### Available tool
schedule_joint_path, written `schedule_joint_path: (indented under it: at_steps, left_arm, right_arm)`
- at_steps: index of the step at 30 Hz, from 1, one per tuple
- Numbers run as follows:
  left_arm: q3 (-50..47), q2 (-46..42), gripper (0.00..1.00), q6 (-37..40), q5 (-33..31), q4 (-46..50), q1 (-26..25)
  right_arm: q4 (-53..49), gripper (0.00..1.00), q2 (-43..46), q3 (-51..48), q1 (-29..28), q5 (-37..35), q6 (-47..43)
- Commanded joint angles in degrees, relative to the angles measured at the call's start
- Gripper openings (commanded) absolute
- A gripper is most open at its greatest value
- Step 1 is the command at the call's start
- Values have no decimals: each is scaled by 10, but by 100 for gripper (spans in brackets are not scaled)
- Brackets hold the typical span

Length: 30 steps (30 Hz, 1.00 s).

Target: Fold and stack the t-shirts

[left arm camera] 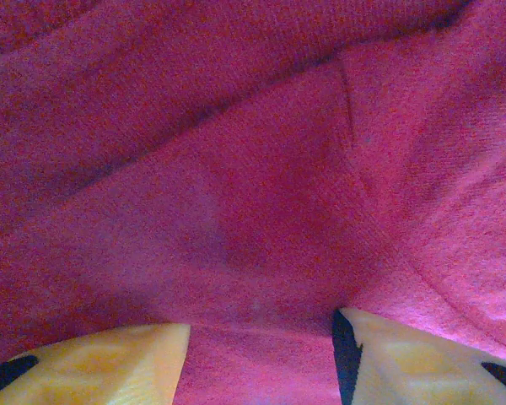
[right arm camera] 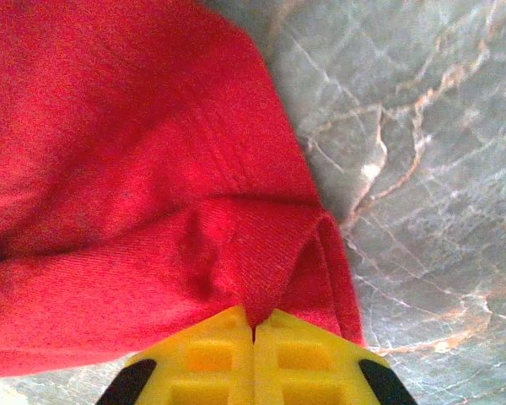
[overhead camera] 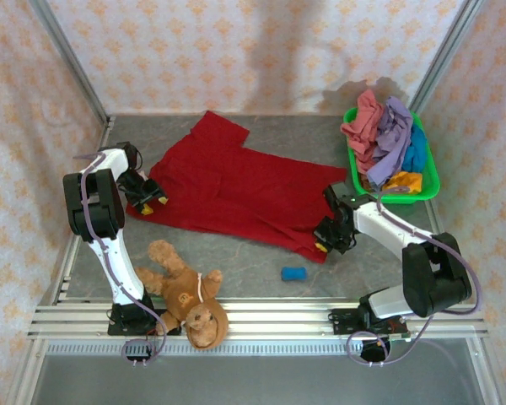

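The right gripper [right arm camera: 253, 331] has its yellow fingers pressed flat together, with a folded hem of the dark red t-shirt [overhead camera: 236, 190] pinched between the tips, right at the shirt's near right corner where the cloth meets the bare marbled table [overhead camera: 261, 263]. From that pinch the wrist runs back and to the right, low over the table, and the right arm [overhead camera: 388, 226] bends sharply at its elbow near the right edge before dropping to its base at the front rail. The left gripper [left arm camera: 261, 359] holds its yellow fingers apart with red cloth spanning the gap between them; whether the tips press into the fabric cannot be told. It sits at the shirt's left edge, pointing down and to the right, and the left arm [overhead camera: 93, 207] rises steeply from its base, folds over at a high elbow and reaches back down to the cloth. The shirt itself lies spread across the middle of the table, wrinkled, one sleeve toward the far wall. At the far right corner a green basket [overhead camera: 430, 173] holds a heap of tees: salmon pink tee [overhead camera: 364, 122], lavender tee [overhead camera: 394, 135], teal blue tee [overhead camera: 417, 152] and orange-yellow tee [overhead camera: 405, 180]. A teddy bear [overhead camera: 185, 291] lies near the left arm's base, and a small blue object [overhead camera: 293, 273] rests on the table just in front of the shirt's near edge
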<state>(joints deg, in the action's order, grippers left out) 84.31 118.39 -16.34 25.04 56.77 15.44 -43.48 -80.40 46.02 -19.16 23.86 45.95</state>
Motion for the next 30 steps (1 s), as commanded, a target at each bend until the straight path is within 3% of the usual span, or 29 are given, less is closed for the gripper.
schedule_joint_path:
  at_steps: [1, 7, 13, 18, 22, 30]
  left_arm:
    - [-13, 39, 54, 15, -35, 7, 9]
    - [-12, 47, 54, 16, -40, 7, 10]
    - [-12, 51, 54, 17, -41, 6, 10]
    - [-10, 53, 54, 18, -42, 7, 10]
    - [-12, 52, 54, 18, -40, 6, 11]
    - [-10, 49, 54, 19, -39, 8, 12]
  right_arm:
    - [-19, 0, 16, 25, 3, -58, 15]
    - [-4, 0, 39, 26, 12, -133, 43]
    - [42, 0, 18, 16, 43, -116, 49]
    - [3, 17, -14, 60, 48, -133, 1]
    - [-14, 27, 13, 59, 49, -147, -7]
    - [-65, 33, 36, 61, 32, -55, -38]
